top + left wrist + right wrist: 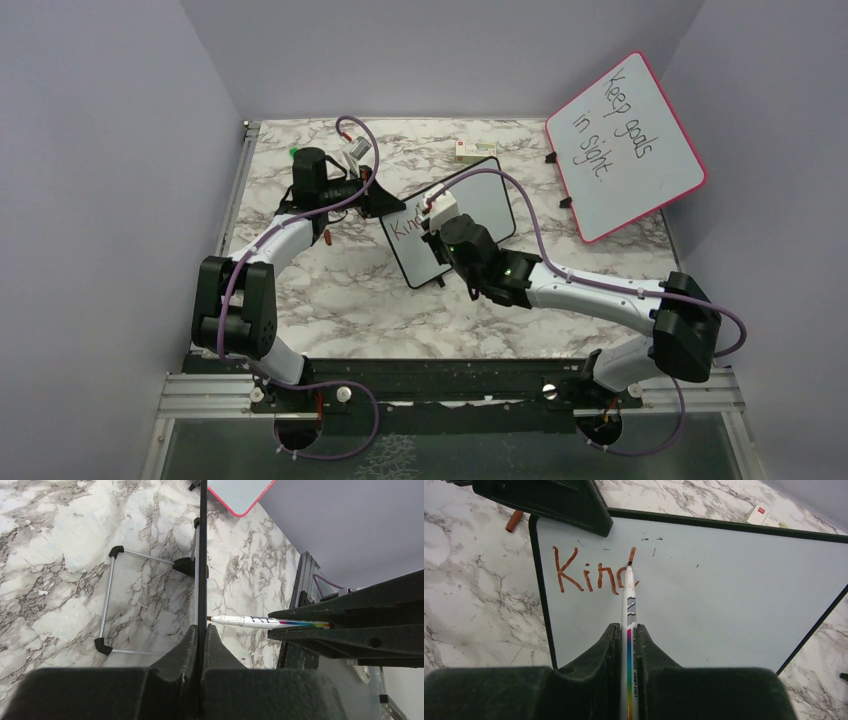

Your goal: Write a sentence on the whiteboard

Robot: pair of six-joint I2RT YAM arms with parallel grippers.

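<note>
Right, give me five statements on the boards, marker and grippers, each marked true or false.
1. The right gripper is shut on the marker. True.
2. The sentence on the whiteboard is black. False: it is red-brown.
3. The left gripper clamps the whiteboard's edge. True.
4. The sentence is finished. False: only about "Kind" is written.
5. The pink-framed board lies flat. False: it stands propped up, tilted.
</note>
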